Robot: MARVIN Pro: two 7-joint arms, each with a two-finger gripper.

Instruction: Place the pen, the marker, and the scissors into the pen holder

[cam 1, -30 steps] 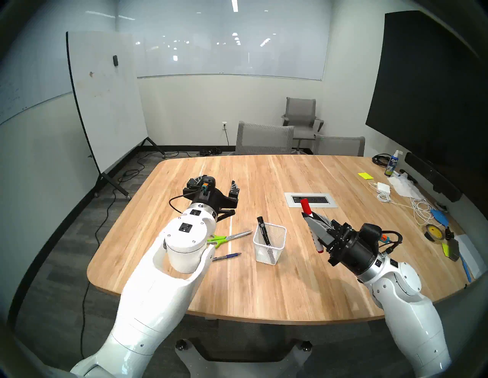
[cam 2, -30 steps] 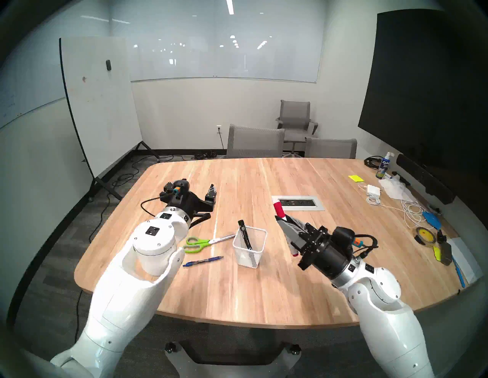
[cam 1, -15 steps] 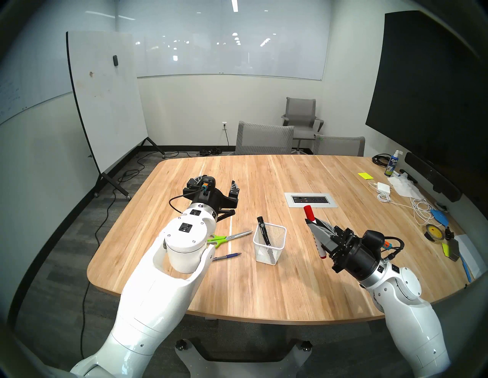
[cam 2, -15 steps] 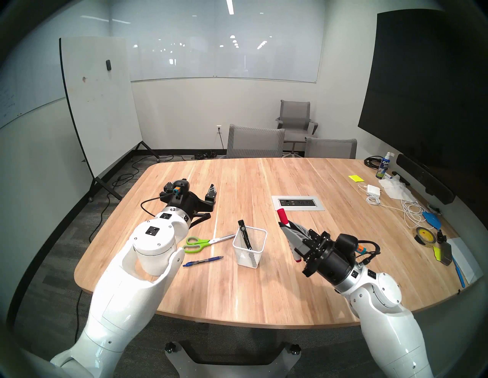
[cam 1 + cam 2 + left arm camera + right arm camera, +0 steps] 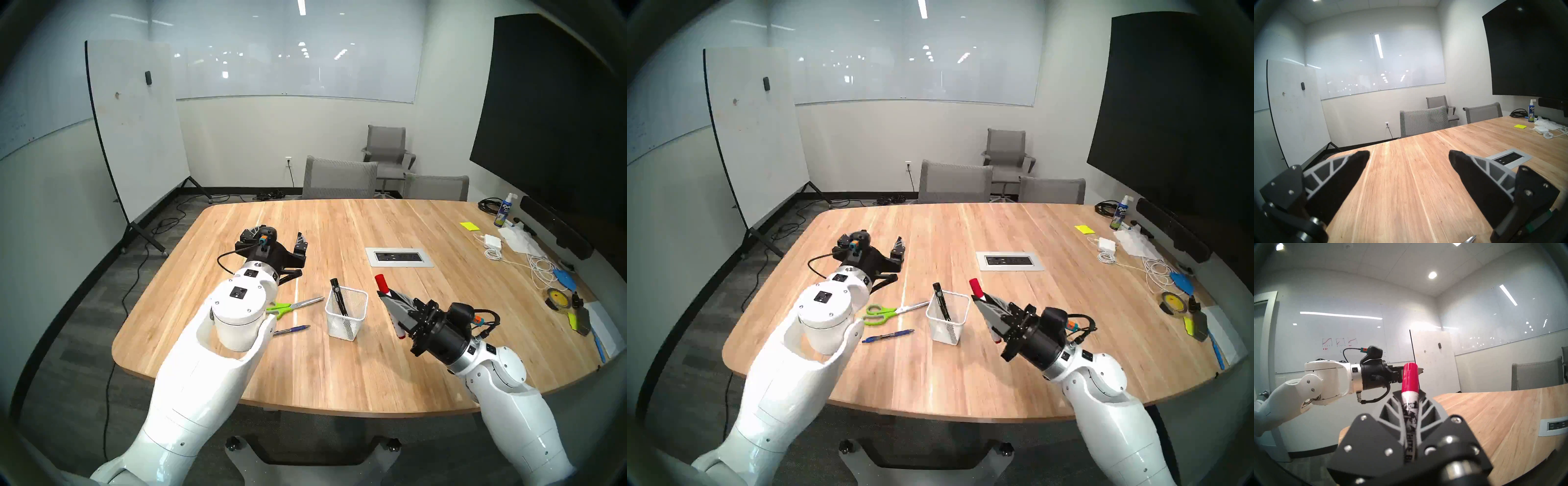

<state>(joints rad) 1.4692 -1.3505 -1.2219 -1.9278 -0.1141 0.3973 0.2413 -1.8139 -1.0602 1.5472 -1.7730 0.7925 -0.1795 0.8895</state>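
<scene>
Ahead of me at twelve o'clock, grey chairs (image 5: 339,178) stand behind my wooden worktop (image 5: 339,366); a rolling whiteboard (image 5: 135,129) at ten, a dark screen (image 5: 549,112) at two, grey carpet (image 5: 84,322) below.

My right gripper (image 5: 980,302) clamps the red-capped marker (image 5: 976,288) just right of the holder (image 5: 947,322); scissors (image 5: 888,312) and pen (image 5: 888,336) lie just left of it.

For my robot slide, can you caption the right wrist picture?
Right gripper clamps a red-capped white marker above the wooden table.
</scene>
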